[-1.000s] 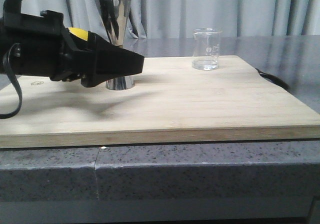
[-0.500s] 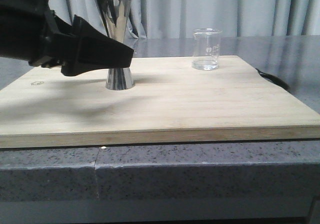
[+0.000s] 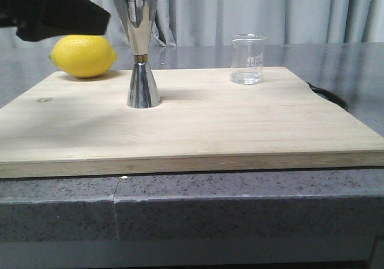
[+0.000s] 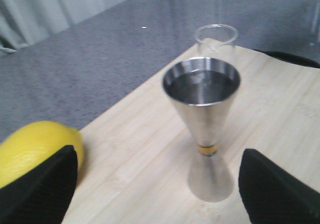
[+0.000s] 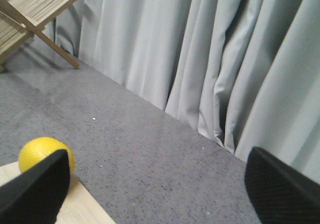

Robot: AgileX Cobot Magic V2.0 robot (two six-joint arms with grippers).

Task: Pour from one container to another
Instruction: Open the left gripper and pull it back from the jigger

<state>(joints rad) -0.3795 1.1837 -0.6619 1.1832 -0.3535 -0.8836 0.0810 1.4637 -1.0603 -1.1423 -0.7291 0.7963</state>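
The steel jigger [image 3: 143, 53] stands upright on the wooden board [image 3: 240, 125], left of centre; its upper cup [image 4: 202, 84] seems to hold liquid. The clear glass beaker [image 3: 248, 59] stands upright at the board's far right, and shows just behind the jigger [image 4: 216, 36] in the left wrist view. My left gripper [image 3: 99, 18] hangs high at the upper left, above and to the left of the jigger. It is open [image 4: 157, 194], holding nothing, with the jigger standing clear of its fingers [image 4: 275, 194]. My right gripper [image 5: 160, 194] is open and empty, over grey tabletop beside the board's corner; it is outside the front view.
A yellow lemon [image 3: 84, 56] lies at the board's far left corner, close to a left finger [image 4: 40, 189] and also in the right wrist view [image 5: 42, 151]. A dark cable [image 3: 327, 95] lies off the board's right edge. A wooden rack [image 5: 35, 9] stands before the grey curtain [image 5: 200, 59].
My left gripper has risen and drawn back to the left, away from the jigger's waist, uncovering the lemon. Jigger and beaker have not moved.
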